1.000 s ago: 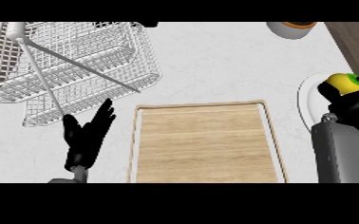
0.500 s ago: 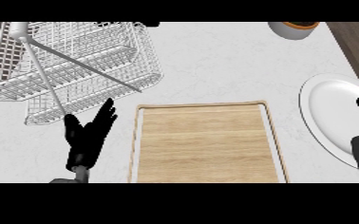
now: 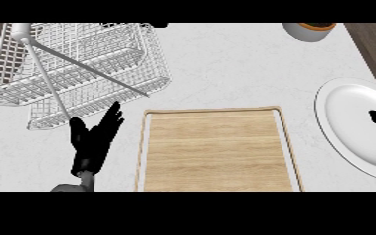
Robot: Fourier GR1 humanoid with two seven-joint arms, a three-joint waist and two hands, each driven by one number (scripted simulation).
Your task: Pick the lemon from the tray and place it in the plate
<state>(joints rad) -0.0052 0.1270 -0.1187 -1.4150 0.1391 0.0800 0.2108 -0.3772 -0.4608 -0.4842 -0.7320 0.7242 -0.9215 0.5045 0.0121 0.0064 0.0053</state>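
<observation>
White plate (image 3: 345, 124) at the surface's right edge: my right hand has withdrawn, lemon unseen. Wooden tray (image 3: 217, 152) lies bare; left hand (image 3: 94, 139) rests open, holding nothing.

This is a kitchen, seen from above a pale, faintly marbled counter (image 3: 235, 64). A wire dish rack (image 3: 81, 69) of thin white metal stands at the upper left, the sort used for draining washed dishes. A wooden tray (image 3: 217, 149) with a raised rim, much like a chopping board, lies in the middle. A white plate (image 3: 345, 124) sits at the right edge, and a small pale pot (image 3: 308, 30) with a brown inside stands at the top right.
</observation>
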